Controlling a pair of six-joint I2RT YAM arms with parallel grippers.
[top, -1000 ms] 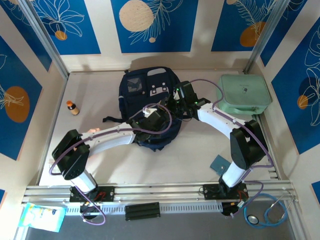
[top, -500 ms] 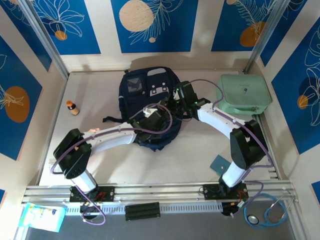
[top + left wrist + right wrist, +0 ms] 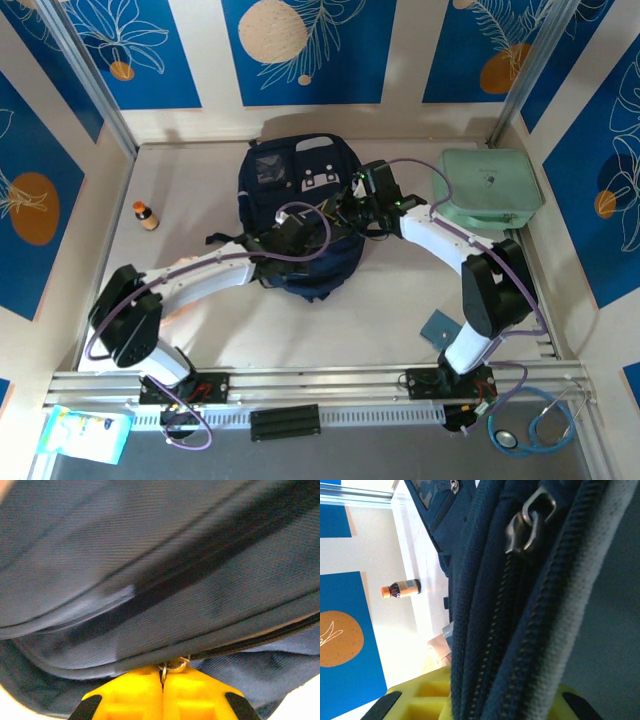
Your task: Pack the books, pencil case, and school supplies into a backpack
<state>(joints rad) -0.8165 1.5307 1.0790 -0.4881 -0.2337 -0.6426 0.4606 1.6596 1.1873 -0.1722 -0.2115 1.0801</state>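
Observation:
The navy backpack [image 3: 296, 190] lies mid-table with its grey-patched front pocket up. My left gripper [image 3: 300, 232] is over its near part. In the left wrist view, that gripper [image 3: 162, 680] is shut on the small metal zipper pull [image 3: 172, 666] at the backpack's [image 3: 150, 580] seam. My right gripper [image 3: 350, 207] is at the bag's right side, shut on a folded edge of the backpack [image 3: 485, 630] beside a zipper slider [image 3: 527, 525]. A teal-blue square booklet [image 3: 437, 328] lies near the right arm's base. The books are out of view.
A mint-green rounded case [image 3: 488, 188] sits at the far right; whether it is the pencil case I cannot tell. An orange-capped bottle [image 3: 146, 215] stands at the left, also in the right wrist view [image 3: 400, 588]. A stethoscope [image 3: 530, 425] lies past the front rail.
My left gripper has closed fully on the zipper pull, and the left arm's elbow has swung lower and to the left. The right arm has held still.

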